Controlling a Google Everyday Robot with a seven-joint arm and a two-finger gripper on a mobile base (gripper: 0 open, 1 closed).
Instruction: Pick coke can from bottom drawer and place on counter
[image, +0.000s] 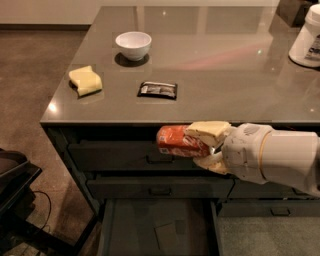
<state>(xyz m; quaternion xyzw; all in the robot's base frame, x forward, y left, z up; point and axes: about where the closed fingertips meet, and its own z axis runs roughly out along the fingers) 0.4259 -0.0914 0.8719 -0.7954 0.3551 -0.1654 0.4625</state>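
The hand (196, 146) hangs in front of the cabinet, just under the front edge of the desk (220, 65). It is clenched around the can (177, 141). One cream finger lies along the top of the can and the other sits under it. The can lies on its side in the air, its free end pointing to 9 o'clock, level with the top drawer front (125, 156). It is clear of both the desk and the drawers. The white arm (280, 160) comes in from 3 o'clock.

Below, at 6 o'clock from the can, the bottom drawer (125, 225) stands pulled out. A pale square patch (165, 235) shows on its floor. The middle drawer (160, 187) above it is shut.

On the desk, a dark packet (158, 90) lies at 11 o'clock from the can, near the front edge. A yellow block (85, 81), maybe a sponge, sits at 9 o'clock from the packet. A white bowl (133, 45) stands at 11 o'clock from the packet, well apart from it. A white tub (306, 37) stands at the desk's far right edge.
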